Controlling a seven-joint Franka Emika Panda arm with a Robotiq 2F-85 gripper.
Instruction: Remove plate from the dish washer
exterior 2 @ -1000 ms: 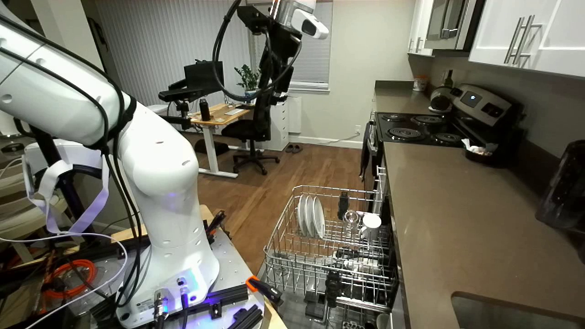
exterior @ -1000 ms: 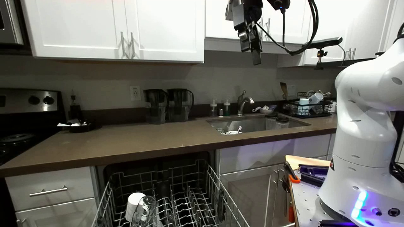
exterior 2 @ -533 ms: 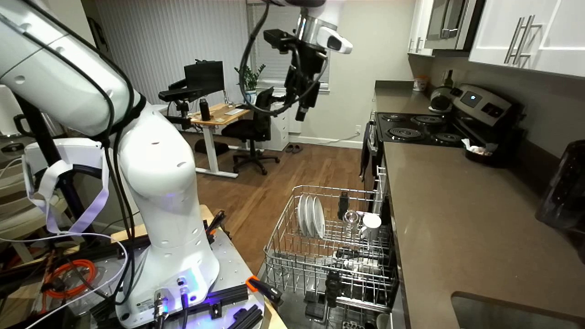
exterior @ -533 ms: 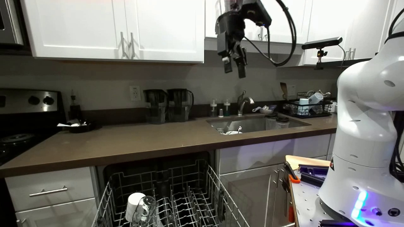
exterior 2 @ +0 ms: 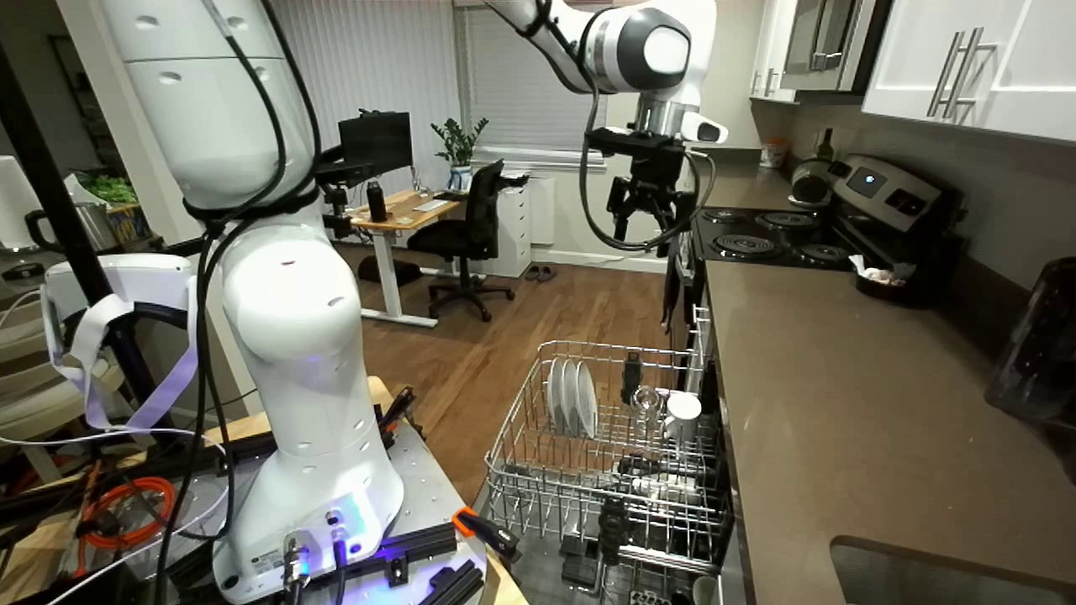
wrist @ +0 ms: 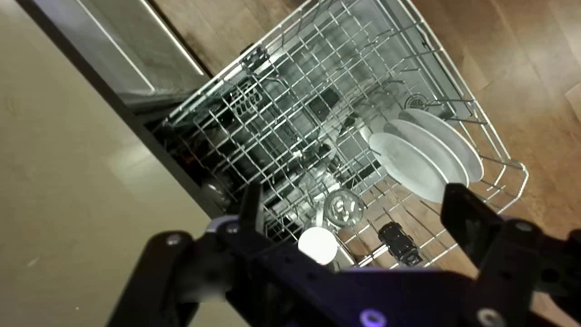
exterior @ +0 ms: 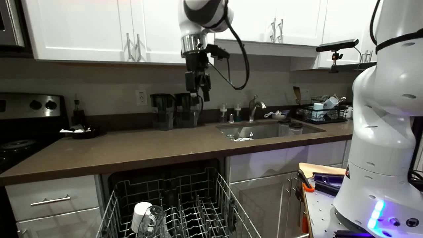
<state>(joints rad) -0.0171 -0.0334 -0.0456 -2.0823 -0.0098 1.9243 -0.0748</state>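
Observation:
Three white round plates (exterior 2: 586, 402) stand upright side by side in the dish washer's wire rack (exterior 2: 626, 344). In the wrist view the plates (wrist: 408, 165) lean in the rack near its outer edge. In an exterior view the dish washer (exterior: 168, 172) is open under the counter with its rack pulled out; no plate shows there. My gripper (exterior: 200, 95) points down, open and empty, high above the rack, also in an exterior view (exterior 2: 643, 235). In the wrist view its fingers (wrist: 356, 193) are wide apart; one fingertip overlaps the edge of the nearest plate in the picture.
A white cup (exterior: 140, 211) and a clear glass (wrist: 344, 208) stand in the rack beside the plates. The brown counter (exterior: 148, 145) edge runs along the rack. Pitchers (exterior: 188, 110), a faucet (exterior: 253, 107) and upper cabinets (exterior: 172, 33) are behind the arm.
My gripper has moved down and swung away from the robot base, leftward in an exterior view and rightward in an exterior view, toward above the dish washer. The plates have not moved.

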